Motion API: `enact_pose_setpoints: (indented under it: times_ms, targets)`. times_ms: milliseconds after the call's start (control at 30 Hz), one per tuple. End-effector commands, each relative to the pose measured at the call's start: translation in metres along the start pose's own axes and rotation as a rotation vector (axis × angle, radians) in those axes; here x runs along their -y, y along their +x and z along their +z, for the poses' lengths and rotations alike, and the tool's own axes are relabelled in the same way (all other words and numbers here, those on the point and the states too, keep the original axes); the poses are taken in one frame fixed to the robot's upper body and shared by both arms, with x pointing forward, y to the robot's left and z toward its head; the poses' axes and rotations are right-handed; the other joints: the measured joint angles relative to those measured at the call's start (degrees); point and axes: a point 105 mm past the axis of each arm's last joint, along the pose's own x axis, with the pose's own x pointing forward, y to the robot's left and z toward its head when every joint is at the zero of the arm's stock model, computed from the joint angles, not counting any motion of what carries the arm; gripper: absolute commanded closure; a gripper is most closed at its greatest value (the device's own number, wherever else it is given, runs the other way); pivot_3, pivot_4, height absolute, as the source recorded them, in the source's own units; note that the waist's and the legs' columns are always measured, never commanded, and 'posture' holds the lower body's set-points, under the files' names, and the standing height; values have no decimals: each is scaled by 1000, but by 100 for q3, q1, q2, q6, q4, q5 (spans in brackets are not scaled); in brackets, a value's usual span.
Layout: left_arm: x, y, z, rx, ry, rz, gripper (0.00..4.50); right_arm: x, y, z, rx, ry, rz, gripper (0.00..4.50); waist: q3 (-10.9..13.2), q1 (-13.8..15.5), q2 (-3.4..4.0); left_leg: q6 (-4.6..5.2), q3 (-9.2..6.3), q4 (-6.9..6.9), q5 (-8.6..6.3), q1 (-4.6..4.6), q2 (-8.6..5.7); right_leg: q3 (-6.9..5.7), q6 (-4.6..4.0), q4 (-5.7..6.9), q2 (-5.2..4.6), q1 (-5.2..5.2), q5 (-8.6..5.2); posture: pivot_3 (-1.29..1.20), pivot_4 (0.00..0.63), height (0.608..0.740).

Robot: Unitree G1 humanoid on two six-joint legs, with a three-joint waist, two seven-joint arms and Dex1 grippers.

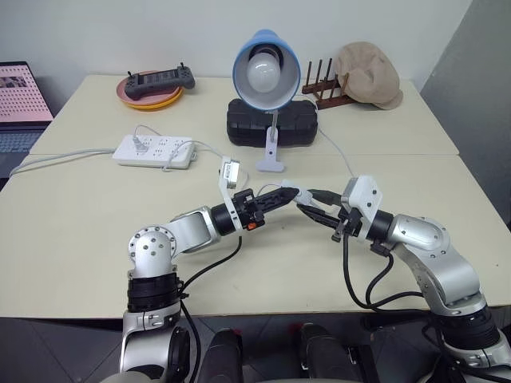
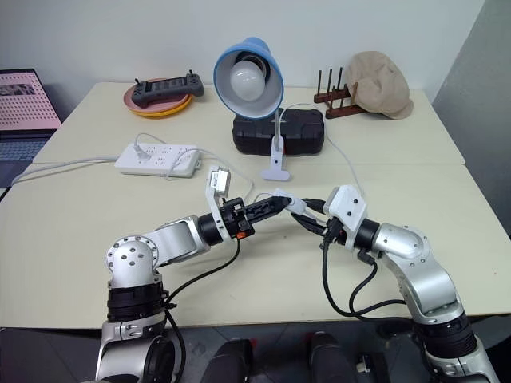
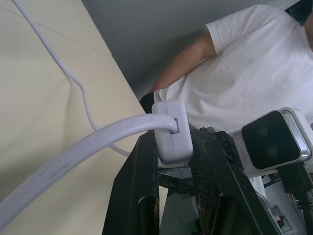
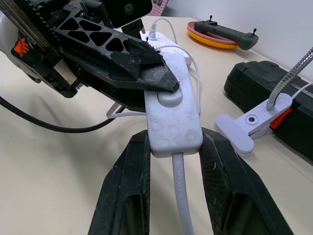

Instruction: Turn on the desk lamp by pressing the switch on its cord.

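Two tools met over the middle of the cream-coloured worktop (image 1: 80, 239), and between them sat the small white oblong inline switch (image 4: 172, 117). I had the right tool (image 4: 173, 147) pinching the switch by its two long sides, lifted a little above the surface, so that the rocker face was left bare and steady. The left tool (image 1: 281, 195) was held slightly open by the switch, its black fingertips (image 4: 156, 76) pinching the rocker end across its face and back; I judged that this hold was arranged so that one arm braced the body while the other supplied the push. The thin white cord (image 3: 73, 152) ran out of the switch and trailed across the worktop. The desk lamp with its round light-blue shade and large white bulb (image 1: 266, 70) stood further back, clipped to a black case (image 1: 271, 121), and I could not say for sure that the bulb was lit, so I counted the press as in hand but unconfirmed. Beside it lay a white multi-socket power strip (image 1: 154, 150), an orange plate carrying a dark handheld controller (image 1: 156, 84), a wooden rack (image 1: 323, 84) and a beige cap (image 1: 369, 73). A laptop (image 1: 20, 104) stood to the left edge, the wall behind was plain and pale, and a person in a white T-shirt (image 3: 244, 63) was near the bench.
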Motion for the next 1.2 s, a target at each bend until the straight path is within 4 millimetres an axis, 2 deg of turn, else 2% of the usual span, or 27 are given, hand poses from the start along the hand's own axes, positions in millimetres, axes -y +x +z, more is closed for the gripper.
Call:
enact_pose_setpoints:
  times_ms: [33,67,133,200,233,333,1100,1200]
  targets:
    - [7,1,1,7,30,-19,3948,-2,1,17,59,-53,19,3460,0,0,0,0,0,0,0,0,0,0,0,0,0,0,0,0,150,740]
    - [9,1,1,9,30,-28,3948,-2,1,17,58,-53,19,3460,0,0,0,0,0,-1,0,0,0,0,0,0,0,0,0,0,150,740]
    - [11,1,2,16,26,-47,3247,-2,1,17,58,-53,18,3460,0,0,0,0,0,-1,0,0,0,0,0,-2,0,0,0,0,150,740]
    - [14,0,1,10,28,-58,2973,-2,1,17,59,-53,18,3460,0,0,0,0,0,-2,0,0,0,0,0,-2,0,0,-1,0,150,740]
    - [12,1,1,3,30,-43,2635,-3,1,17,59,-53,18,3460,0,1,0,0,0,-2,0,0,0,0,0,-2,0,0,-1,0,150,740]
    - [11,2,-1,-7,28,-41,2133,-3,0,17,59,-53,18,3460,0,1,0,0,0,-2,0,-1,0,0,0,-3,0,0,-1,0,150,740]
    - [9,-3,5,17,3,-36,2133,-3,-4,14,42,-49,12,3460,0,2,0,0,0,-4,0,-1,0,0,0,-6,0,0,-1,0,150,740]
    - [10,-10,5,10,12,-23,2133,2,-6,3,-2,-47,-8,3460,0,2,0,0,0,-4,0,-1,0,0,0,-6,0,-1,-1,0,150,740]
